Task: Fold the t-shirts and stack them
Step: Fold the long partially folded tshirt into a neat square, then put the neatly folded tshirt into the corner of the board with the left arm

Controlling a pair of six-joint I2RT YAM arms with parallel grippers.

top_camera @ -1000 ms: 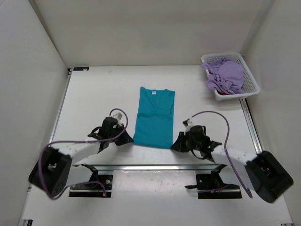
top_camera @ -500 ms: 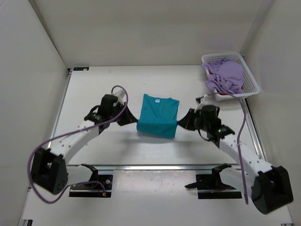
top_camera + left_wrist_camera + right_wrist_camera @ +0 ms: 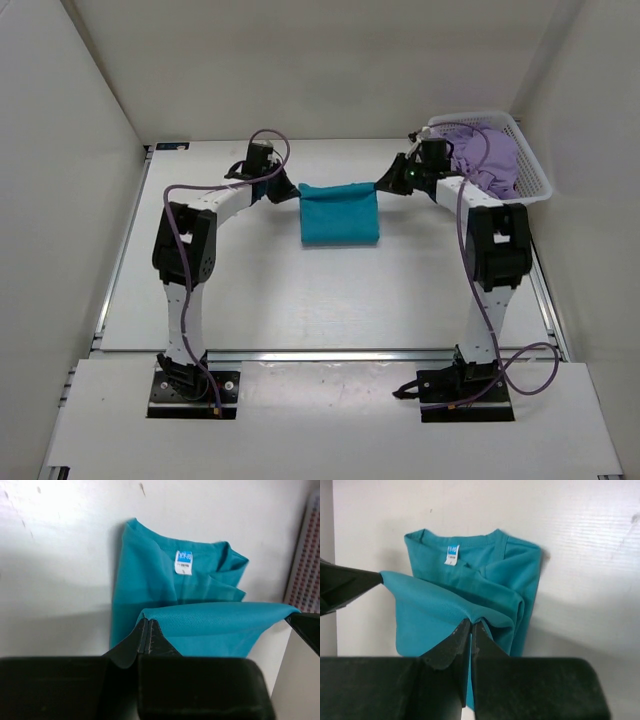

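Teal shirt (image 3: pixel 340 213) at the far middle of the bench (image 3: pixel 300 290), doubled over itself, its lifted hem stretched between left gripper (image 3: pixel 283 190) and right gripper (image 3: pixel 385 184), each clamped on a corner, purple shirt (image 3: pixel 482 152) heaped in the basket (image 3: pixel 535 180) at far right

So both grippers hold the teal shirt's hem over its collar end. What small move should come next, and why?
Probably lower both grippers together until the hem rests on the collar end, then open them. The left gripper and right gripper each pinch a hem corner of the teal t-shirt, and the wrist views show that edge stretched above the collar label, not yet lying flat.
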